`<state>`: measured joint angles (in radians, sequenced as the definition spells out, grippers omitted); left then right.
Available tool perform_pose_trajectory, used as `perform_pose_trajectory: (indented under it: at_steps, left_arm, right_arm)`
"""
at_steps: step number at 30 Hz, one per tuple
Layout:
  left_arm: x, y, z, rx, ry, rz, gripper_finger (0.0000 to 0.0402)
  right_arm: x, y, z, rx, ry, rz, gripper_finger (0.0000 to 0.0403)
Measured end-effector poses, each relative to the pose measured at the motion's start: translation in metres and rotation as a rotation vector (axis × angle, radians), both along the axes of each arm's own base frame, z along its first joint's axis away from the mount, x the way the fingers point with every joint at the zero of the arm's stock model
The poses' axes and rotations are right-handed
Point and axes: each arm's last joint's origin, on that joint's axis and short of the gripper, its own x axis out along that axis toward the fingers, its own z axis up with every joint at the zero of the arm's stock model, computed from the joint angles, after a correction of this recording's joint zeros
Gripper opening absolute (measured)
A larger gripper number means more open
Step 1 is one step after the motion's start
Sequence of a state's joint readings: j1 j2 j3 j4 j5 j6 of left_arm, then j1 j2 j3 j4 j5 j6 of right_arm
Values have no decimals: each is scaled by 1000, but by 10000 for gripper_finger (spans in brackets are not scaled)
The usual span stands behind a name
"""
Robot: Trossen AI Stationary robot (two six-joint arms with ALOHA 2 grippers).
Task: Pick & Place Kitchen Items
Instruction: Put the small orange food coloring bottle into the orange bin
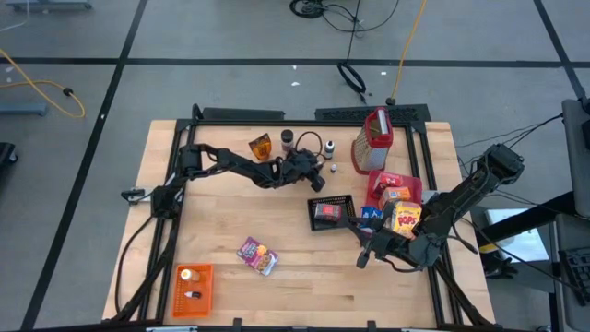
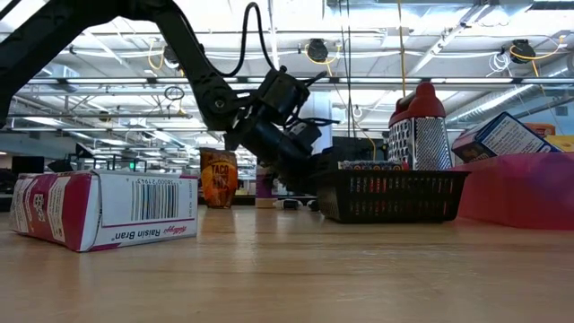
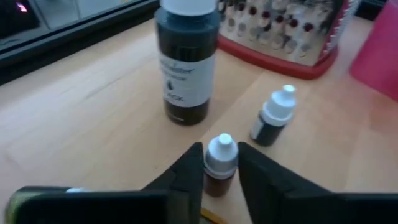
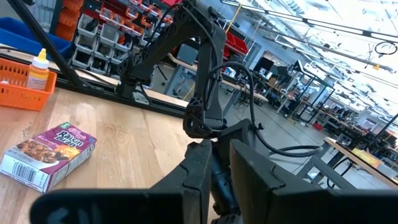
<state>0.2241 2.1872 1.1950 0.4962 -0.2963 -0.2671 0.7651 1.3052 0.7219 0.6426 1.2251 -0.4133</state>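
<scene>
A small brown dropper bottle [image 3: 219,169] with a white cap stands on the table between the fingers of my left gripper [image 3: 221,163], which is shut on it near the table's far middle [image 1: 324,172]. Beside it stand a second dropper bottle [image 3: 273,117] and a taller dark bottle [image 3: 186,62]. A Raisin Bran box [image 1: 256,255] lies flat near the front. My right gripper [image 1: 366,258] hangs slightly open above the table's right front, holding nothing. My left gripper pinches the dropper bottle between its two fingers at the white cap and shoulder [image 3: 221,155]. The fingers come slanting down from the table's left. The bottle stands upright; its brown base shows between the fingers.
A red-handled metal grater [image 1: 372,143] stands just right of the bottles. A taco packet [image 1: 261,146] and a dark jar [image 1: 287,138] stand to their left. A black mesh basket [image 1: 318,221], a red tray [image 1: 378,184] of boxes and an orange crate [image 1: 205,275] are also on the table.
</scene>
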Motion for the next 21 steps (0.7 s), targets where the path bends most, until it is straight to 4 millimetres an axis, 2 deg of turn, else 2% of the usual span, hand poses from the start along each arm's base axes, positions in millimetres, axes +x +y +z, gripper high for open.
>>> perform_pose_trajectory:
  at_steps: [4,10,15,21]
  left_arm:
    - [1,-1,0,-14,-6,-30,35]
    - [0,-1,0,-14,-3,-32,33]
    - [-1,-3,2,-16,30,-49,49]
    - [0,-14,6,-14,50,-132,35]
  right_arm:
    - [0,0,0,0,0,0,54]
    - [0,0,0,0,0,0,54]
    - [0,0,0,-3,3,0,54]
    - [0,0,-1,-5,6,0,54]
